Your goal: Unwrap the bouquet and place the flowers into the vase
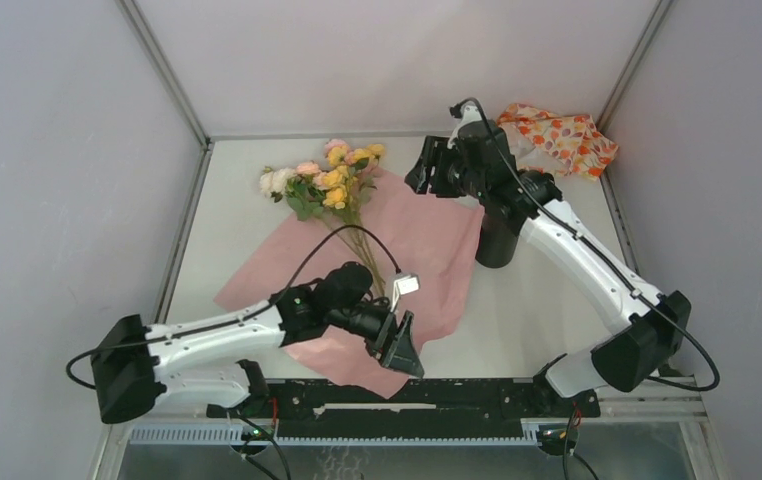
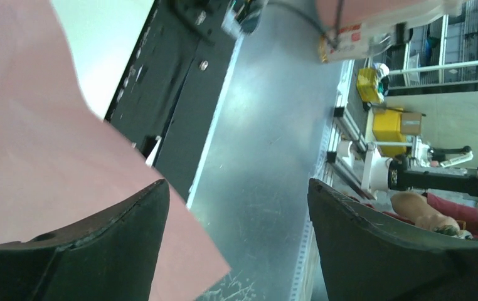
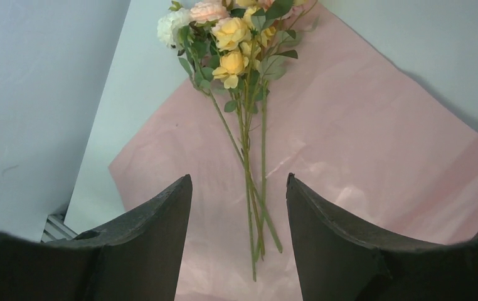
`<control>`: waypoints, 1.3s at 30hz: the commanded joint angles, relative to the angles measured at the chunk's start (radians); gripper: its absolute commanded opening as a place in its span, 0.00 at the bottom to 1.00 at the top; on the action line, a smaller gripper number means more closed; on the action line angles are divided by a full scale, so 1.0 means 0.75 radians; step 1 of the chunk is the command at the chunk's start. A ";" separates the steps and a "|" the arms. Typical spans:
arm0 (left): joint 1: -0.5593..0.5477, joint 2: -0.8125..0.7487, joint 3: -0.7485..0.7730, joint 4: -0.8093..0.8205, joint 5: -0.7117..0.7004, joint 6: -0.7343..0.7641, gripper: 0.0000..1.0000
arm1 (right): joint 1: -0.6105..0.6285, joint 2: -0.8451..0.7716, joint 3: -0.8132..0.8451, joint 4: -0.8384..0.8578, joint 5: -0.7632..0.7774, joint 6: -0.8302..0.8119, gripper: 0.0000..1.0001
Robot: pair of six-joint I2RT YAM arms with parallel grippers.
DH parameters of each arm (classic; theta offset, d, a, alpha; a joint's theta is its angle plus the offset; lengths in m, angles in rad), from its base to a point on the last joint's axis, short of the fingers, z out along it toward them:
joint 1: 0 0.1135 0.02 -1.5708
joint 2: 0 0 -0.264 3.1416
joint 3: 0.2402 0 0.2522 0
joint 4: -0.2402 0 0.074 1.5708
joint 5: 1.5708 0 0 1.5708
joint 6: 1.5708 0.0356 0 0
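The bouquet lies unwrapped: the flowers (image 1: pixel 332 180), yellow, pink and cream roses on thin green stems, rest on the flat pink wrapping paper (image 1: pixel 427 240), heads toward the back. The black vase (image 1: pixel 497 245) stands right of the paper, partly hidden behind my right arm. My right gripper (image 1: pixel 419 172) hovers open near the paper's back right corner. In its wrist view the stems (image 3: pixel 249 188) run between the jaws, well below them. My left gripper (image 1: pixel 404 350) is open over the paper's front corner (image 2: pixel 36 125), holding nothing.
An orange-and-white floral cloth bundle (image 1: pixel 557 135) sits at the back right corner. Walls enclose the table on three sides. The black base rail (image 1: pixel 407 395) runs along the near edge, and the left wrist view looks past it to metal flooring (image 2: pixel 268 157).
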 commanded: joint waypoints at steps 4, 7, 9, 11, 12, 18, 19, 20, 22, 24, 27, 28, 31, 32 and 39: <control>0.061 -0.301 0.476 -0.345 -0.370 0.216 0.88 | -0.038 0.208 0.159 0.010 -0.214 -0.010 0.55; 0.113 -0.389 0.574 -0.440 -0.797 0.246 0.91 | 0.006 0.336 0.212 -0.003 -0.228 -0.044 0.46; 0.154 -0.432 0.598 -0.502 -1.120 0.224 0.95 | 0.046 0.432 0.251 -0.012 -0.231 -0.061 0.42; 0.238 -0.451 0.597 -0.550 -1.289 0.176 0.96 | 0.083 0.513 0.280 -0.016 -0.230 -0.080 0.41; 0.285 -0.460 0.590 -0.566 -1.314 0.163 0.96 | 0.103 0.552 0.301 -0.023 -0.226 -0.090 0.41; 0.418 -0.493 0.489 -0.581 -1.393 0.167 1.00 | 0.210 0.835 0.524 -0.166 -0.147 -0.194 0.41; 0.434 -0.500 0.472 -0.577 -1.395 0.170 1.00 | 0.217 0.892 0.564 -0.189 -0.127 -0.204 0.41; 0.448 -0.506 0.454 -0.563 -1.392 0.177 1.00 | 0.219 0.928 0.600 -0.206 -0.118 -0.213 0.41; 0.471 -0.518 0.420 -0.538 -1.407 0.174 1.00 | 0.213 0.990 0.662 -0.225 -0.115 -0.215 0.41; 0.494 -0.518 0.404 -0.529 -1.415 0.176 1.00 | 0.206 1.054 0.725 -0.248 -0.118 -0.218 0.40; 0.511 -0.512 0.380 -0.517 -1.437 0.183 1.00 | 0.202 1.146 0.826 -0.305 -0.116 -0.225 0.38; 0.515 -0.512 0.370 -0.511 -1.442 0.185 1.00 | 0.202 1.169 0.853 -0.320 -0.111 -0.228 0.38; 0.524 -0.511 0.344 -0.489 -1.450 0.185 1.00 | 0.200 1.205 0.865 -0.316 -0.092 -0.228 0.38; 0.528 -0.513 0.333 -0.483 -1.452 0.180 1.00 | 0.199 1.211 0.865 -0.314 -0.087 -0.227 0.38; 0.571 -0.509 0.269 -0.428 -1.423 0.117 1.00 | 0.182 1.283 0.920 -0.337 -0.099 -0.234 0.37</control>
